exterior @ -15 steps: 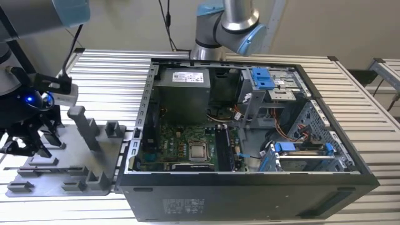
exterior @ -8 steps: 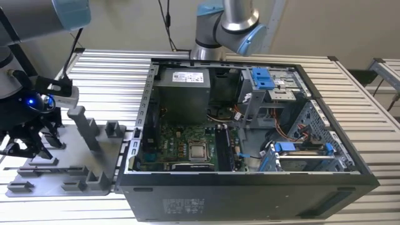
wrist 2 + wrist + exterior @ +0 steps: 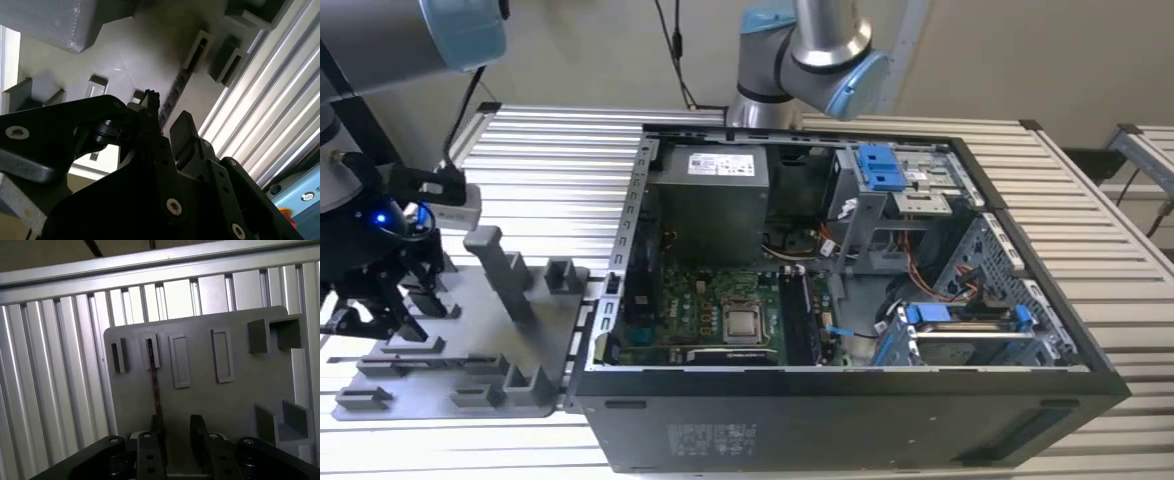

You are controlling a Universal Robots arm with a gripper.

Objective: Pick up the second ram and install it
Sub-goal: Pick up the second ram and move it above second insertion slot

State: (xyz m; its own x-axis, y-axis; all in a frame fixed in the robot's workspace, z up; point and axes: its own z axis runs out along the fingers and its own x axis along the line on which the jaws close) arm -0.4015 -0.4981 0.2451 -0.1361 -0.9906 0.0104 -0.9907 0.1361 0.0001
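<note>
Grey holder plate carries one second ram standing on edge in a slot; one gripper hovers close, two fingers spread apart.

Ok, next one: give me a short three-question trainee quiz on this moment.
1. True or false: the second ram stands on edge in the grey holder plate.
2. Fill in: in the exterior view, the computer case lies toward the view's ____ of the gripper.
3. The gripper's fingers are: A) apart B) clamped on a cable C) inside the case.
Key: 1 true; 2 right; 3 A.
</note>
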